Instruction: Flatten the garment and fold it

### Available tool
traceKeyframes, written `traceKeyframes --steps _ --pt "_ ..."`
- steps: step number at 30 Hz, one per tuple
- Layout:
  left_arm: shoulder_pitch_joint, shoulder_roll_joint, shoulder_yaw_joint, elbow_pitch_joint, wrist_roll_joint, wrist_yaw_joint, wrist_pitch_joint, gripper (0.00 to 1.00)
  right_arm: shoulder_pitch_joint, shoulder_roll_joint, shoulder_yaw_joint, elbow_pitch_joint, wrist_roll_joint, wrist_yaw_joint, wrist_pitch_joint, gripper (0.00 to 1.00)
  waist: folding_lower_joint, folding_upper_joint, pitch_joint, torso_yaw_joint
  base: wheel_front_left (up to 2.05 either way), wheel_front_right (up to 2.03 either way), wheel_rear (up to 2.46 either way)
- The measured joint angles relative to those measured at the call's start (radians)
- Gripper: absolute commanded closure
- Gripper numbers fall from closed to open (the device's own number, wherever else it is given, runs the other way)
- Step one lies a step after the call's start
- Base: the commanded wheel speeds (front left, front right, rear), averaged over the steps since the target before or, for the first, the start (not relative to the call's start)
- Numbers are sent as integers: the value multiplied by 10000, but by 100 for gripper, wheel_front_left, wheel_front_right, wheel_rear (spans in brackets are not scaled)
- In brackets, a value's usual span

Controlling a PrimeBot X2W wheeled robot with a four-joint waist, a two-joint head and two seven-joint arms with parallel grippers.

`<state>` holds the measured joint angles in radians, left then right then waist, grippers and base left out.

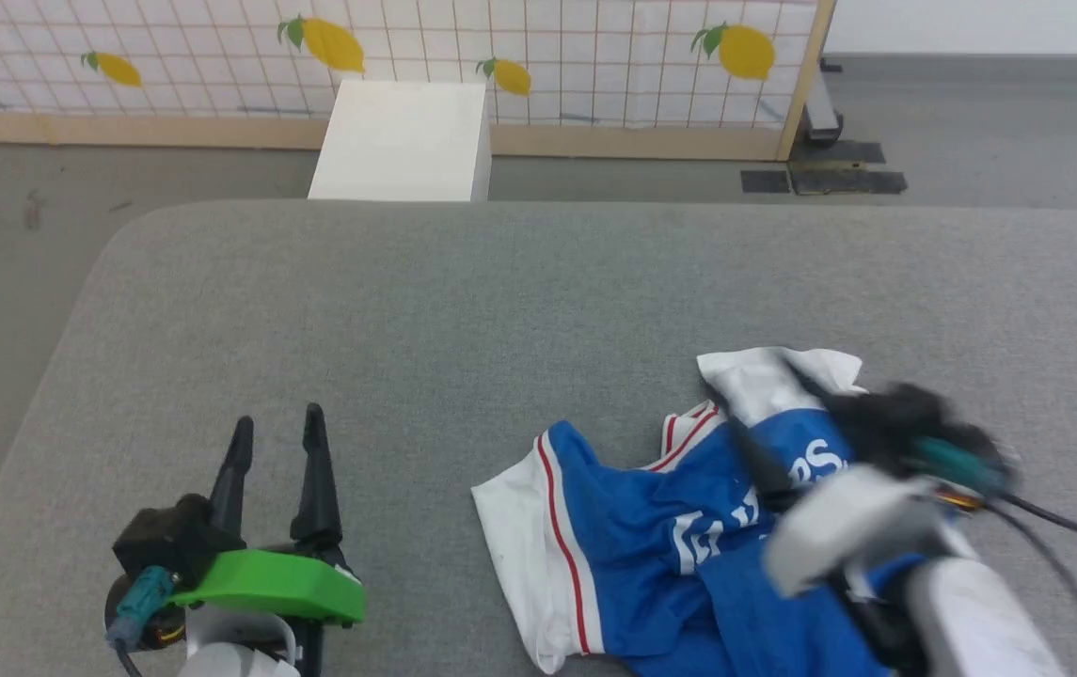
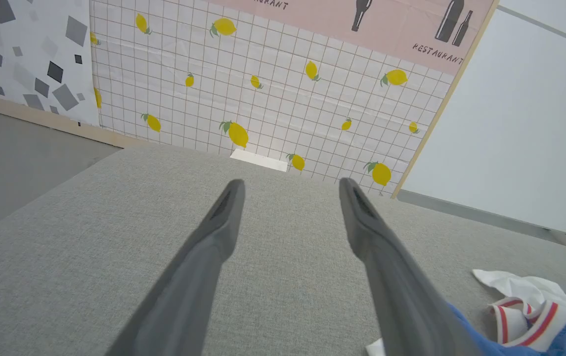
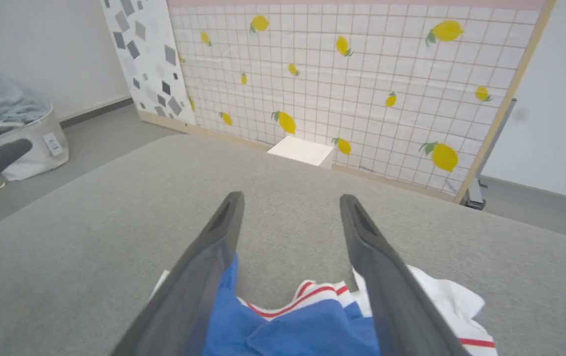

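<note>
The garment (image 1: 651,555), a bright blue jersey with white sleeves, red stripes and white lettering, lies crumpled on the grey padded table (image 1: 500,310) at the near right. My right gripper (image 1: 762,395) hovers over the garment's far part, blurred, its fingers spread. In the right wrist view the right gripper (image 3: 290,200) is open with nothing between its fingers, and the garment (image 3: 302,321) bunches below them. My left gripper (image 1: 277,423) is held open above bare table at the near left, well apart from the cloth. In the left wrist view the left gripper (image 2: 291,184) is empty, with the garment (image 2: 535,306) at the lower right.
A white box (image 1: 402,141) stands on the floor just past the table's far edge, before a lemon-print panel (image 1: 547,47). A laundry basket (image 3: 16,133) with cloth sits on the floor off to the left. The table's rounded corner (image 1: 124,244) is at the far left, well beyond my left gripper.
</note>
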<state>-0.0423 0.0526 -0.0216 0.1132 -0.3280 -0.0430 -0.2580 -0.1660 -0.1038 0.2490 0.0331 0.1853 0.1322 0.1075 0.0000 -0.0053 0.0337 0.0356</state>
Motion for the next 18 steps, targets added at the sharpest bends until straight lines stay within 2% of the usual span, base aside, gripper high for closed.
traceKeyframes --steps 4,8,14,18 --pt "46 0 -278 196 17 -98 0 0 1012 347 -2069 -238 -604 0 -1097 0 0 0 -155 -138 0 0 0" --pt "105 0 -918 662 230 -282 4 0 1791 474 -3323 -153 -779 0 -1546 0 0 0 -307 -299 0 0 0" --pt "147 -2 -2523 1657 784 -587 1524 0 2402 493 -3739 29 -625 0 -1622 0 0 0 -467 -557 0 0 0" --pt "124 -2 -3064 2159 911 -639 2778 0 2423 500 -3687 82 -514 0 -1664 0 0 0 -517 -720 0 0 0"
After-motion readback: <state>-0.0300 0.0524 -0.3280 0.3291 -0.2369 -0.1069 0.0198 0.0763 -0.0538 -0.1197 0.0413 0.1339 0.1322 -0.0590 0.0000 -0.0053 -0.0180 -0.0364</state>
